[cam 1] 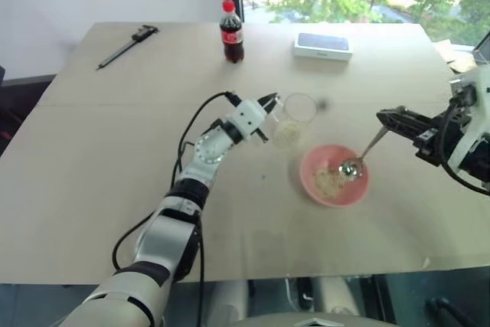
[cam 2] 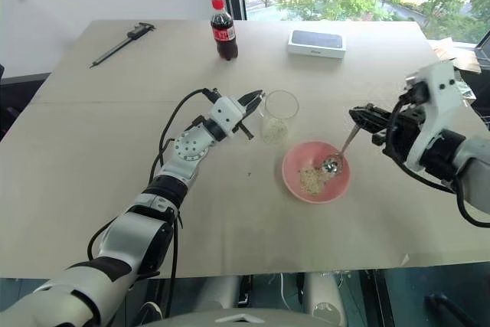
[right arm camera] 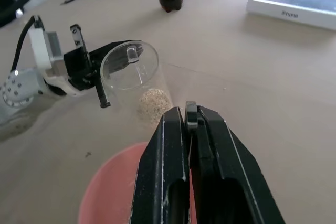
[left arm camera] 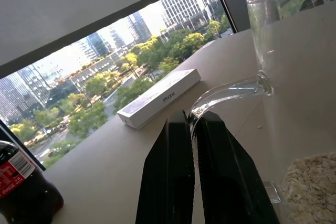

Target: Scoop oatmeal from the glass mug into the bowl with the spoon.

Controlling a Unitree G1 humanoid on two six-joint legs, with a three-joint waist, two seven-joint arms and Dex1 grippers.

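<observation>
Right end effector is clamped tight on the thin handle of the spoon; its oval bowl rests low inside the pink bowl, among a small heap of oatmeal. In the right wrist view the black fingers hide the spoon's handle except for a sliver of metal showing between their tips.

Left end effector is pinched closed on the clear side handle of the glass mug. Mug stands upright on the tabletop, just beside the pink bowl on the far side. A shallow layer of oatmeal lies in the mug's bottom, seen through the glass in the left wrist view, where the mug is cut off at the frame edge.

Far edge of tabletop: a dark cola bottle with red cap, its red label reading "Coca-Cola" in the left wrist view, partly cropped. To its right a flat white box with "iPhone" printed on its side. At the far left corner lies a dark caliper; its markings are too small to read.
</observation>
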